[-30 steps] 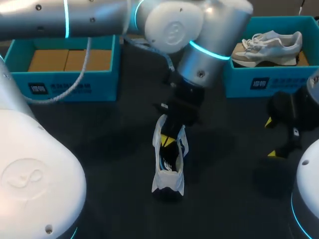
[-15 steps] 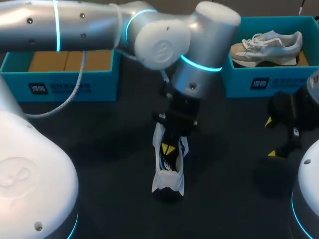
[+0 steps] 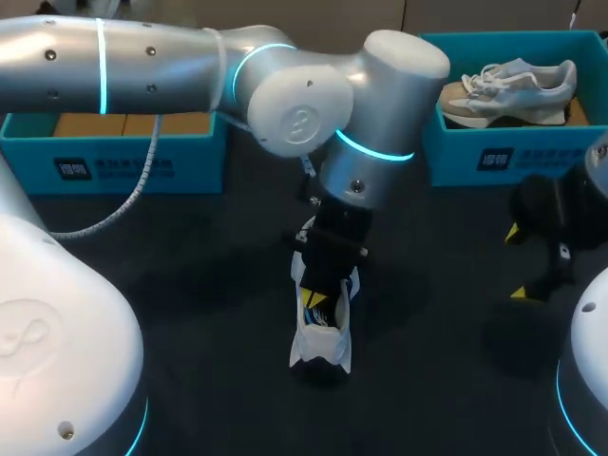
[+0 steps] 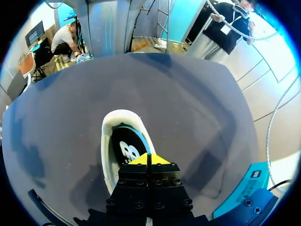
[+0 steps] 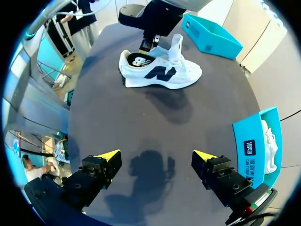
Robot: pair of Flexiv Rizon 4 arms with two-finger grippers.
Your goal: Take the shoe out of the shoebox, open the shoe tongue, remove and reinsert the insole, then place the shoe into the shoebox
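Observation:
A white shoe (image 3: 321, 334) with a dark side logo stands on the dark table, also seen in the right wrist view (image 5: 162, 71). My left gripper (image 3: 313, 300) reaches down into its heel opening. Its yellow tips are pressed together, shut, just over the black insole (image 4: 124, 149) inside the white collar (image 4: 109, 128). Nothing shows between the tips (image 4: 149, 159). From the right wrist view the left gripper (image 5: 148, 44) dips into the shoe's rear. My right gripper (image 3: 518, 263) hangs open and empty at the table's right, well apart from the shoe (image 5: 156, 155).
A teal shoebox (image 3: 494, 157) at the back right holds a second, grey-white shoe (image 3: 513, 87). Another teal box (image 3: 123, 157) with brown cardboard inside stands at the back left. My left arm spans the table's middle above the shoe.
My left gripper has sunk lower into the shoe's opening, and the arm's elbow has shifted left. The shoe and the right arm have stayed where they were.

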